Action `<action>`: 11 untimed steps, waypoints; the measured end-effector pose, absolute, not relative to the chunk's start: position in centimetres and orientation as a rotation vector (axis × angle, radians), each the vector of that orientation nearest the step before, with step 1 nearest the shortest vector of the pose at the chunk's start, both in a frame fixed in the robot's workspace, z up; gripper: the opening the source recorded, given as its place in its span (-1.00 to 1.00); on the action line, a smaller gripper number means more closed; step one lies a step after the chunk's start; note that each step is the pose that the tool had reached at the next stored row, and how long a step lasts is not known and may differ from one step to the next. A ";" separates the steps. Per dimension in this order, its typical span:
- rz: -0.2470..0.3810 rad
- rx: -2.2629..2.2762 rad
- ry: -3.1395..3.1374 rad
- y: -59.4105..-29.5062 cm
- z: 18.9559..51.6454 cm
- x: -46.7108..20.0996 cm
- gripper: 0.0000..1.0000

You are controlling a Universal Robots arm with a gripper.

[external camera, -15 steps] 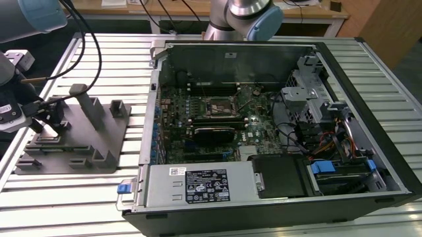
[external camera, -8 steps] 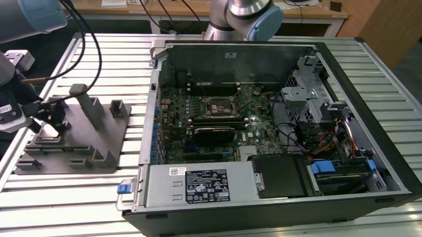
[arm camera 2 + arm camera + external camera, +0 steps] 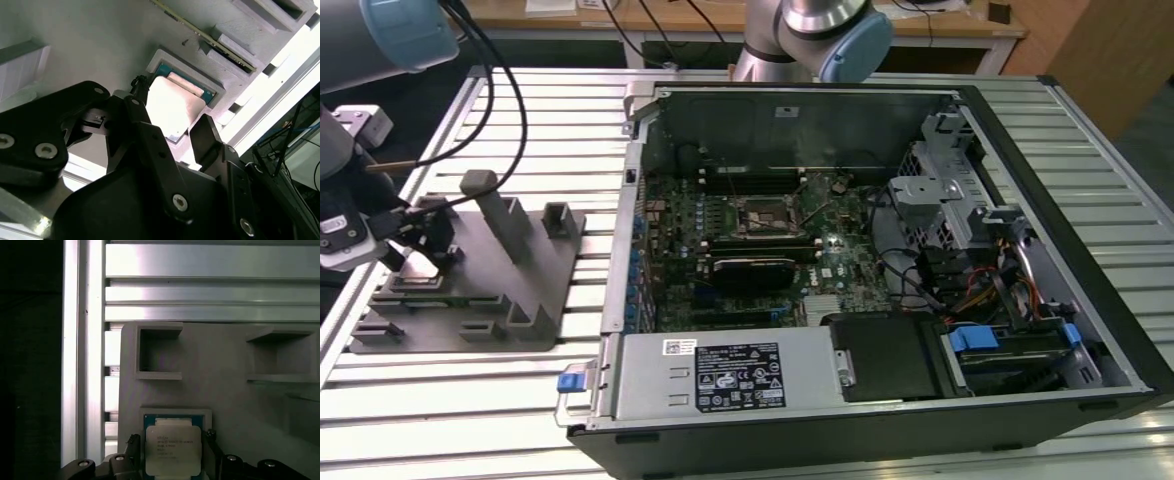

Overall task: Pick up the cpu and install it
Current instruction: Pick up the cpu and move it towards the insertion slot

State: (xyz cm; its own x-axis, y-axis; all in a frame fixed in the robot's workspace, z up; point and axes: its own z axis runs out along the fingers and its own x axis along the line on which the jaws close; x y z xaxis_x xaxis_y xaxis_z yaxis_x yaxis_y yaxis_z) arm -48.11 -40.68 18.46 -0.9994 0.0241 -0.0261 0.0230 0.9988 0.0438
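Black end effector [image 3: 174, 114], open astride silvery-beige square cpu [image 3: 173, 452] seated in grey plastic fixture block [image 3: 225, 400]; hazard: off-centre closure could tilt chip against pocket wall.

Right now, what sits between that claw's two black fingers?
The cpu, lying flat in its recess in the grey fixture block; both wrist views show the gripper with fingers either side of it.

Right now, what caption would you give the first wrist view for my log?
Open gripper straddling the cpu, seated in its pocket in the grey fixture block.
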 end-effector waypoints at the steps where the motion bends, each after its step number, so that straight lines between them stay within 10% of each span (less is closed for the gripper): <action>1: 0.068 0.037 3.114 -40.7 18.4 -48.1 0.21; 11: 0.068 0.037 3.114 -40.7 18.1 -48.1 0.21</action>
